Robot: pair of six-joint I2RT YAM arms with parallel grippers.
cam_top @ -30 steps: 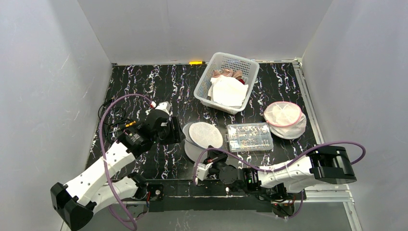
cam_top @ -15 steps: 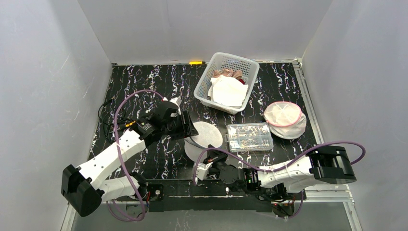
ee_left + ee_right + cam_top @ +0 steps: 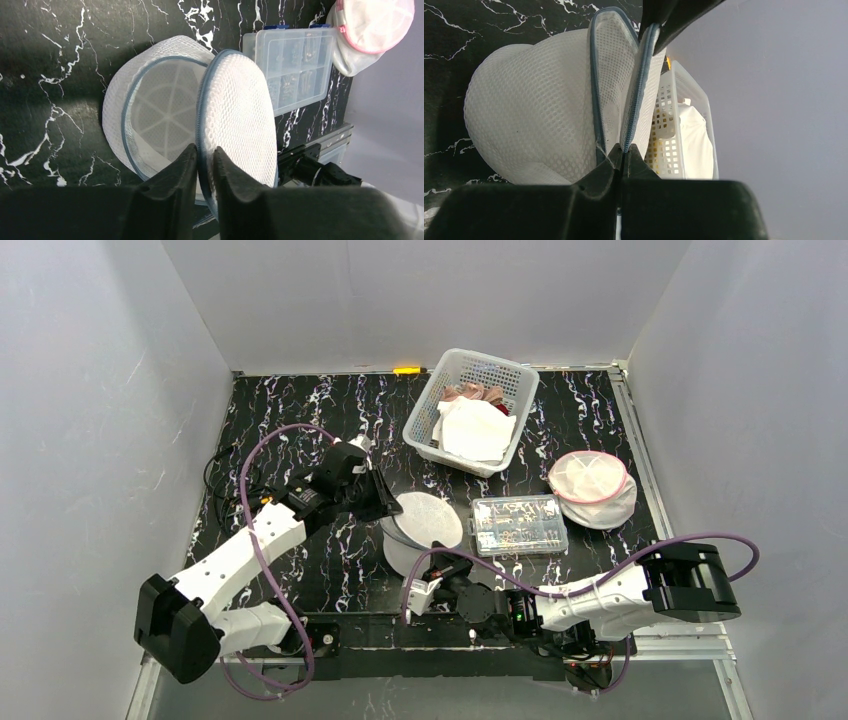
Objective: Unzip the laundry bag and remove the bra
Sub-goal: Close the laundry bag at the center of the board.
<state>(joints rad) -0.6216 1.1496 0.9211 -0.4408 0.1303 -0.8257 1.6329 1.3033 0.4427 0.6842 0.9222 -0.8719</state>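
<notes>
laundry bag point(image 3: 428, 521) left of box point(image 3: 518, 525), basket point(image 3: 421, 428) behind

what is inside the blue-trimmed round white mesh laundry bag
Only pale ribbed lining shows inside the blue-trimmed round white mesh laundry bag; nothing else is visible. Its raised mesh lid hides the rest.

wht mesh laundry bag point(image 3: 240, 110), blk-marbled table point(image 3: 300, 410)

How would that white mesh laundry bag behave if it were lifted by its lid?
Probably light: the laundry bag is thin open mesh. Its lid stands as a domed disc, so the rim seems springy rather than limp. Pinched at one edge by the left tool, it would likely swing and sag.
</notes>
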